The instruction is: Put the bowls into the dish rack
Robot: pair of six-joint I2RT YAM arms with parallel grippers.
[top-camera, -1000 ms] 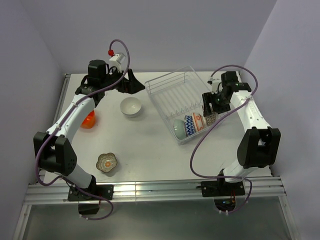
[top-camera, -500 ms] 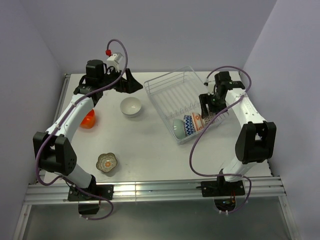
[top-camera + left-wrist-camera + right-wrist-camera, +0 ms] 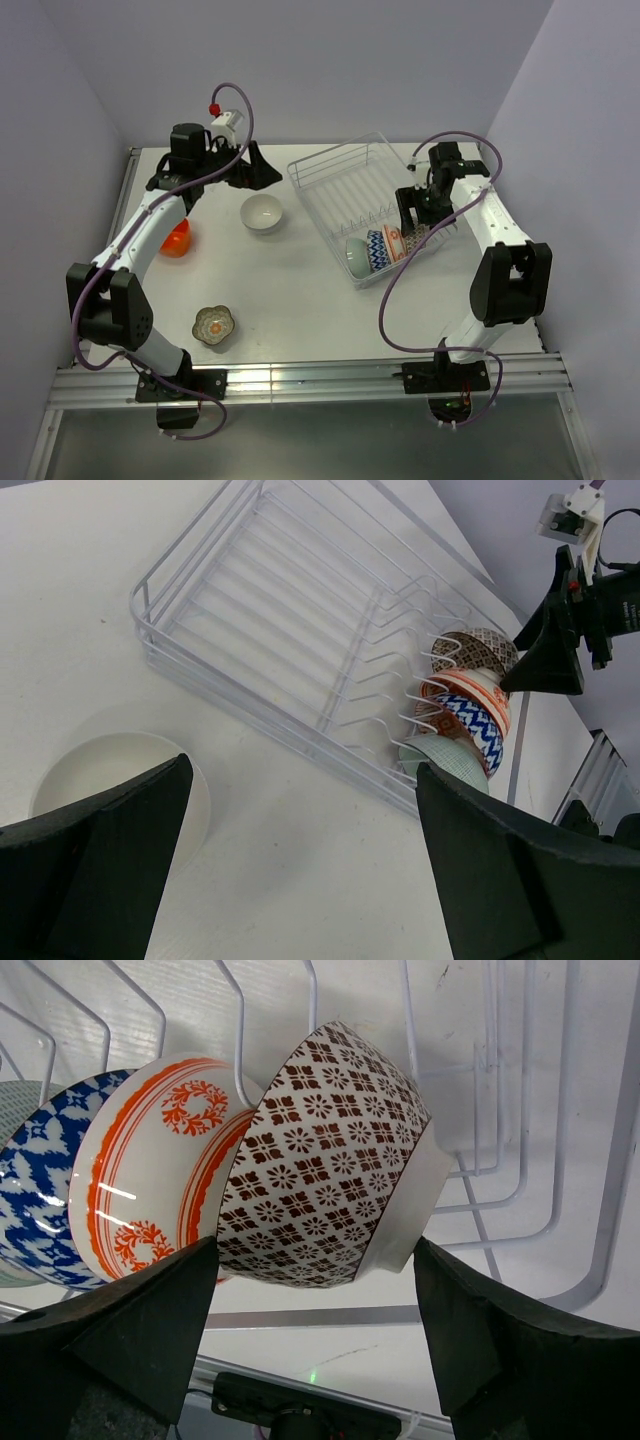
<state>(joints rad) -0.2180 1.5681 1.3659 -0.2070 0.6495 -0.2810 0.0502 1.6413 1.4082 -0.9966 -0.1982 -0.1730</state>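
The clear dish rack (image 3: 340, 180) stands at the right, also in the left wrist view (image 3: 290, 630). At its near end stand a pale teal bowl (image 3: 356, 258), a blue-white patterned bowl (image 3: 377, 249), an orange-white bowl (image 3: 150, 1180) and a dark-red patterned bowl (image 3: 330, 1160), all on edge. My right gripper (image 3: 415, 215) is open, its fingers (image 3: 120, 1330) on either side of and just below the dark-red bowl. My left gripper (image 3: 270, 172) is open and empty above the white bowl (image 3: 262, 213). A plain orange bowl (image 3: 176, 240) and an olive flower-shaped bowl (image 3: 214, 326) sit on the table at the left.
The far half of the rack is empty. The left arm partly covers the orange bowl. The table's raised rail (image 3: 300, 378) runs along the near edge, and walls close the back and both sides.
My right gripper has hardly moved over the rack by the dark-red patterned bowl, which now stands beside the orange-white bowl. My left gripper has drifted slightly left.
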